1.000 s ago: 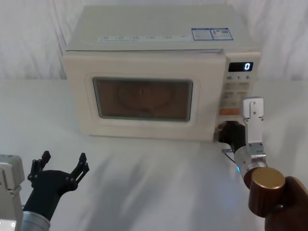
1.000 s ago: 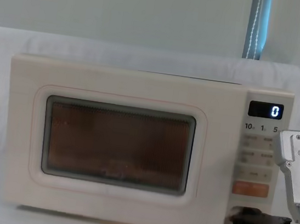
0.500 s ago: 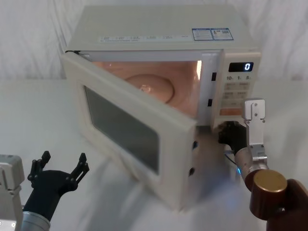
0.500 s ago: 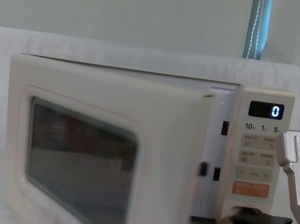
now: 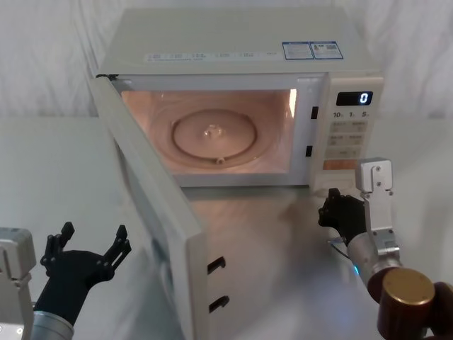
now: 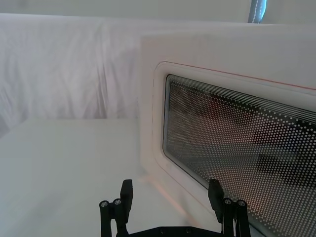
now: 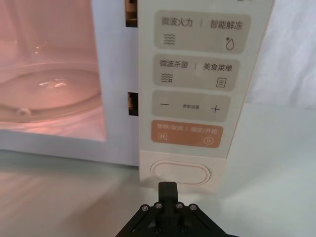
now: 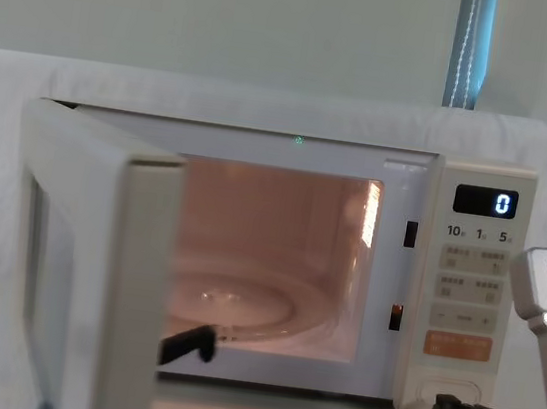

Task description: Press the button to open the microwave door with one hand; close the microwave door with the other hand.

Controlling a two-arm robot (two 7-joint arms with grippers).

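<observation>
Microwave door (image 5: 152,212) swung wide — right tool (image 7: 167,190) narrow, just off button (image 7: 180,173); left tool (image 5: 86,247) wide.

Head cam sits high, looking down on the microwave (image 5: 241,92) from in front. Chest cam is lower, facing its front dead level. Both catch the lit inside and the keypad. Left wrist cam is right up against the door (image 6: 237,148) window; right wrist cam hugs the button (image 7: 180,173).
</observation>
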